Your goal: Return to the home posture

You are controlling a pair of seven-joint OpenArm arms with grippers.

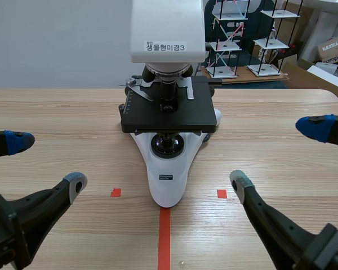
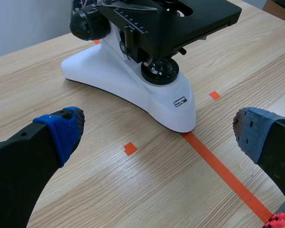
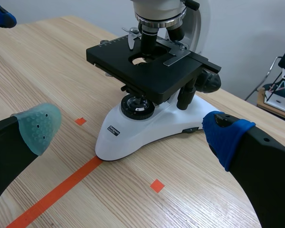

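Note:
A white microscope (image 1: 168,107) with a black stage stands at the table's middle, its base on the end of the orange-red centre line. My left gripper (image 1: 42,163) hangs open at the near left, with nothing between its fingers. My right gripper (image 1: 279,154) is open at the near right, also holding nothing. In the left wrist view the microscope (image 2: 147,61) lies ahead of the open gripper (image 2: 156,135). The right wrist view shows the microscope (image 3: 152,90) ahead of that open gripper (image 3: 133,130). Neither gripper touches it.
The wooden table (image 1: 56,112) stretches to both sides of the microscope. Behind the table at the far right stand white shelf racks (image 1: 236,39) and cardboard boxes (image 1: 332,50).

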